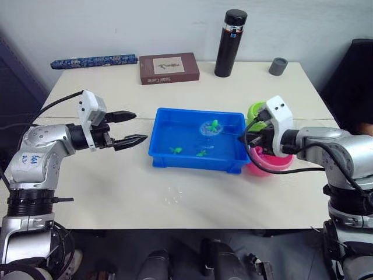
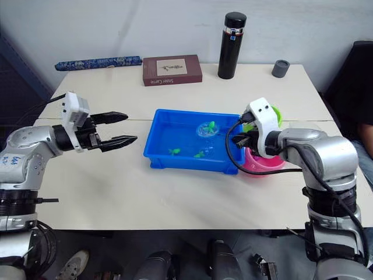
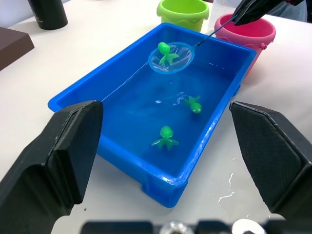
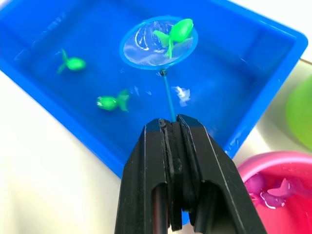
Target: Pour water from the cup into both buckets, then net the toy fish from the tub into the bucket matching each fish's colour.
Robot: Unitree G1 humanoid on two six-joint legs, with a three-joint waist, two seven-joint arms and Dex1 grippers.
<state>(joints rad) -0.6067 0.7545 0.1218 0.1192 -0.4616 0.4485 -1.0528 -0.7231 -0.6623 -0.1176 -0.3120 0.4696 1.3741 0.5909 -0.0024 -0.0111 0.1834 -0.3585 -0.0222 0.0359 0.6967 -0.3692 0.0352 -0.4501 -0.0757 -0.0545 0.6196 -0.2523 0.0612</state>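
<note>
A tall black flask [image 1: 231, 43] stands upright at the far edge of the pale surface [image 1: 116, 192], with a small grey cup [image 1: 278, 66] near it toward the right. A brown book [image 1: 169, 68] lies flat to the flask's left, and a dark blue patterned roll [image 1: 93, 60] lies to the left of the book.

Pale table [image 1: 116, 192], blue tub [image 1: 175, 160], green bucket [image 1: 254, 109], pink bucket [image 1: 265, 166], book [image 1: 169, 68], flask [image 1: 231, 44]
</note>
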